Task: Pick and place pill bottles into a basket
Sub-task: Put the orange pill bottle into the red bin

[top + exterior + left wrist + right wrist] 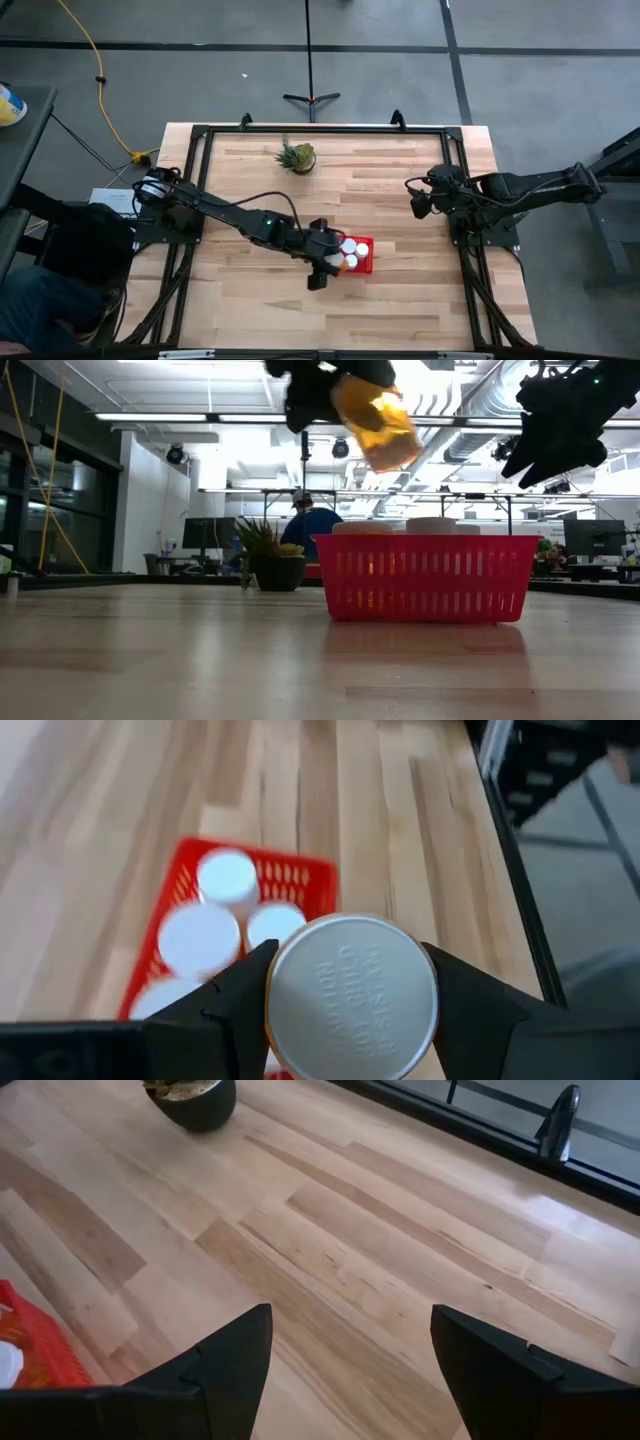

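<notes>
My left gripper (pixel 328 266) is over the near left side of the red mesh basket (pixel 362 256) and is shut on a pill bottle (pixel 378 422) with an amber body and a round white cap (pixel 352 998). The bottle is in the air above the basket (pixel 425 578). Several white-capped bottles (pixel 200 938) stand in the basket (pixel 290 877). My right gripper (pixel 418 198) is open and empty, raised over the table's right side, and also shows in its wrist view (pixel 350 1370). My left gripper pinches the bottle between its two fingers (pixel 235 1005), one on each side just below the cap's rim (pixel 272 982). The cap faces back toward the wrist. In the low view the amber body (pixel 385 435) hangs tilted below the gripper, clear of the basket.
A small spiky green potted plant (pixel 297 156) stands at the table's far middle. A black frame (pixel 320 129) runs along the table's edges. Bare wood lies left of and in front of the basket. A person sits in the room beyond (pixel 308 525).
</notes>
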Motion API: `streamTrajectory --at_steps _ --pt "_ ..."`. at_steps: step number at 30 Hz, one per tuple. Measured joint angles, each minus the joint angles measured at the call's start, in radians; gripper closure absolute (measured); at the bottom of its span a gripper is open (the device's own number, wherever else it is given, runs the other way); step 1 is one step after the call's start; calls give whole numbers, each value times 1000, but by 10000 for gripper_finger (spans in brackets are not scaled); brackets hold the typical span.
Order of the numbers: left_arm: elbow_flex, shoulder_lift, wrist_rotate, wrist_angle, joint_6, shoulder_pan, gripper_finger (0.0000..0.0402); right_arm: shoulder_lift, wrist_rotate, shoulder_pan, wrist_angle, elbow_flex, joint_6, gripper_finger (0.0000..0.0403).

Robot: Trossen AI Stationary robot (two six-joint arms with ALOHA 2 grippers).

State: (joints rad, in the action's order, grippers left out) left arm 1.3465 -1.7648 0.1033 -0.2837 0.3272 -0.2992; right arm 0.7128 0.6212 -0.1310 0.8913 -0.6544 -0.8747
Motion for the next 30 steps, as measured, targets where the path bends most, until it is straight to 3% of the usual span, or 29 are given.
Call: streamTrajectory --at_steps 13,30 --pt "26 -75 -8 185 -20 25 156 0 11 0 7 0 -5 139" --pt "151 -218 -30 185 -68 58 144 -1 17 0 10 0 -8 139"
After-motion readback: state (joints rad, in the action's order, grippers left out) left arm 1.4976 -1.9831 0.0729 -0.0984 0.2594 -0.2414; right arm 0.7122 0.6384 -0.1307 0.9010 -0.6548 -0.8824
